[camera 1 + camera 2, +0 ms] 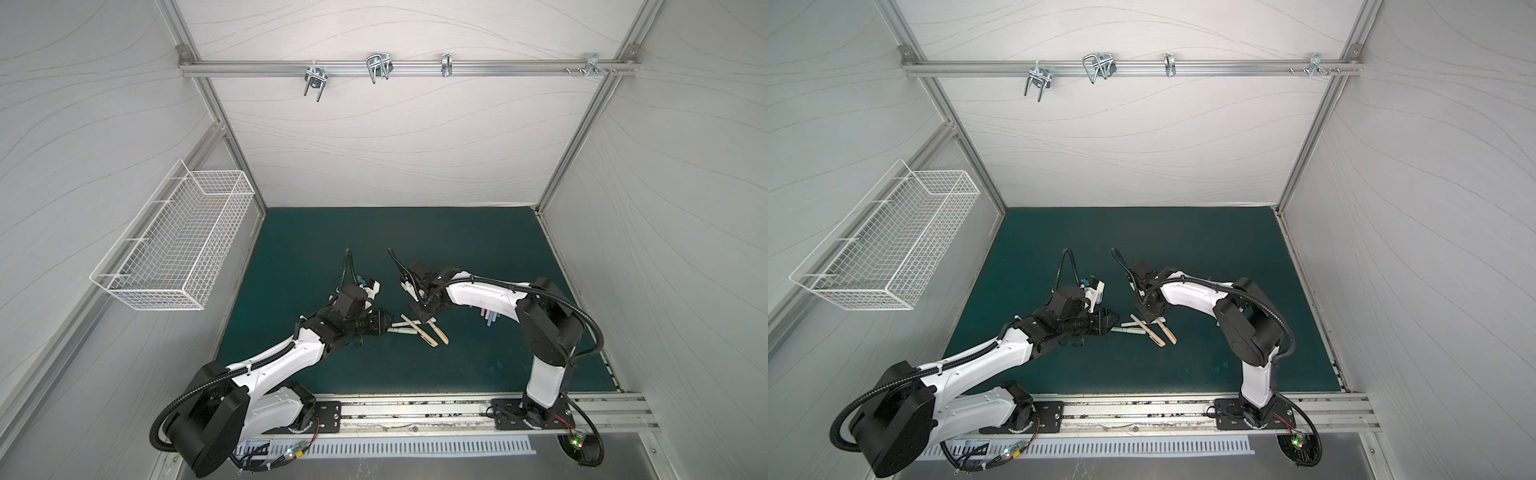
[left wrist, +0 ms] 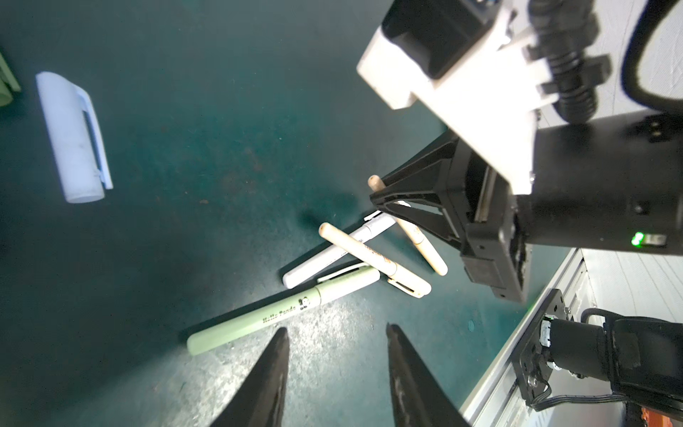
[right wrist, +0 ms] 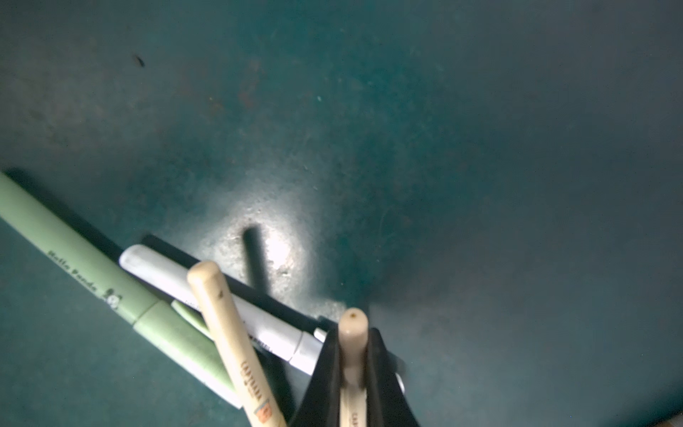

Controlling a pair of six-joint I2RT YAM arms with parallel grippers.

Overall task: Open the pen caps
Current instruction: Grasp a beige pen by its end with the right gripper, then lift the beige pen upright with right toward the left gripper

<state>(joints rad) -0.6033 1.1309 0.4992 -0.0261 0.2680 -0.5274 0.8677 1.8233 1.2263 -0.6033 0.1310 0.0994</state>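
Several capped pens lie crossed mid-mat in both top views (image 1: 415, 328) (image 1: 1144, 328). The sage green pen (image 2: 258, 318) has its cap (image 2: 347, 283) on. A white pen (image 2: 332, 255) lies beside it, and a tan pen (image 2: 373, 258) rests across both. My right gripper (image 3: 354, 332) (image 1: 424, 318) is shut on a second tan pen (image 2: 421, 240), whose rounded end (image 3: 353, 321) sticks out past the fingertips. My left gripper (image 2: 336, 329) (image 1: 388, 326) is open and holds nothing, just short of the green pen's end. A loose light blue cap (image 2: 74, 136) lies apart on the mat.
Pink and blue pastel pieces (image 1: 487, 316) lie under my right forearm. A white wire basket (image 1: 174, 245) hangs on the left wall, and metal hooks (image 1: 378, 68) hang on the back rail. An aluminium rail (image 1: 415, 411) runs along the mat's front edge.
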